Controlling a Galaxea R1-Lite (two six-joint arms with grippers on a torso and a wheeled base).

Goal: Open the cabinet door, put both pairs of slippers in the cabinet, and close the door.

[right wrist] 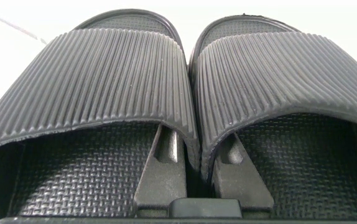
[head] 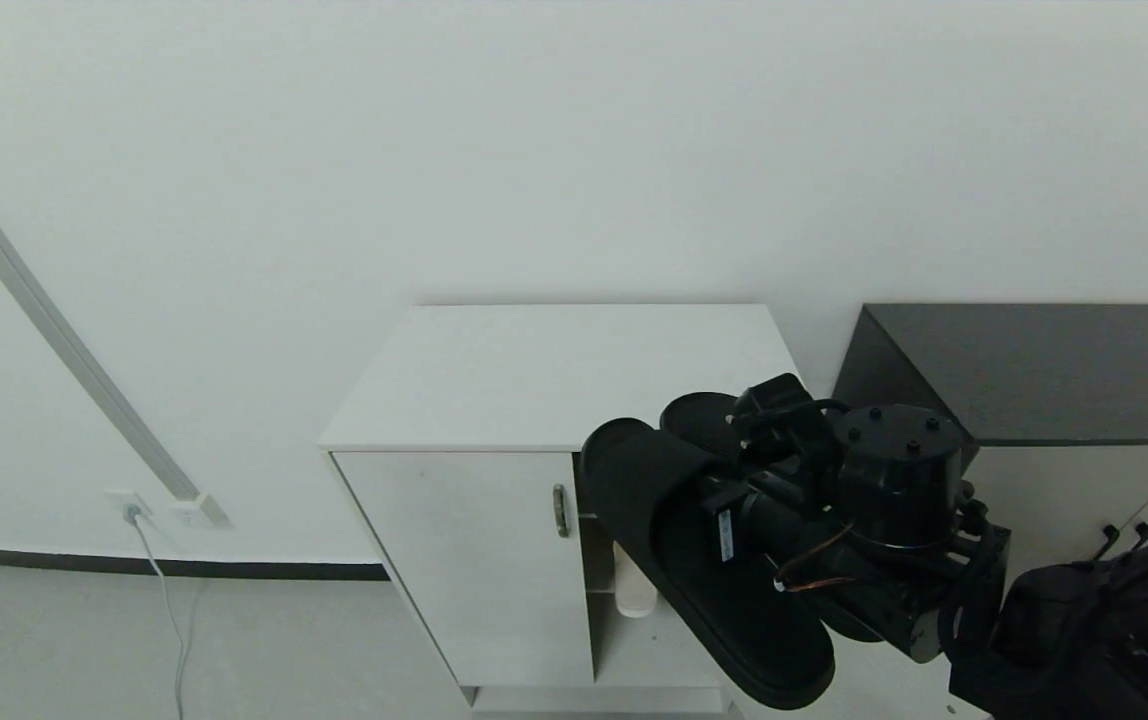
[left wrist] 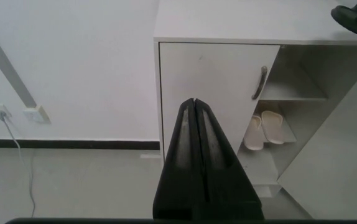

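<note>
The white cabinet (head: pixel 554 380) stands against the wall with its left door (head: pixel 464 560) closed and its right side open. My right gripper (head: pixel 734 500) is shut on a pair of black slippers (head: pixel 694 560), held tilted in front of the open compartment. In the right wrist view its fingers (right wrist: pixel 163 168) reach under the ribbed straps of the black slippers (right wrist: pixel 122 74) and pinch their adjoining edges. A beige pair (left wrist: pixel 268 127) lies on a shelf inside. My left gripper (left wrist: pixel 194 106) is shut and empty, off to the left, pointing at the closed door (left wrist: pixel 216 87).
A cabinet with a dark top (head: pixel 1034 370) stands just right of the white one. The swung-out right door (left wrist: pixel 340 155) slants beside the opening. A wall socket with a cable (head: pixel 134 510) and open floor (head: pixel 134 650) lie left.
</note>
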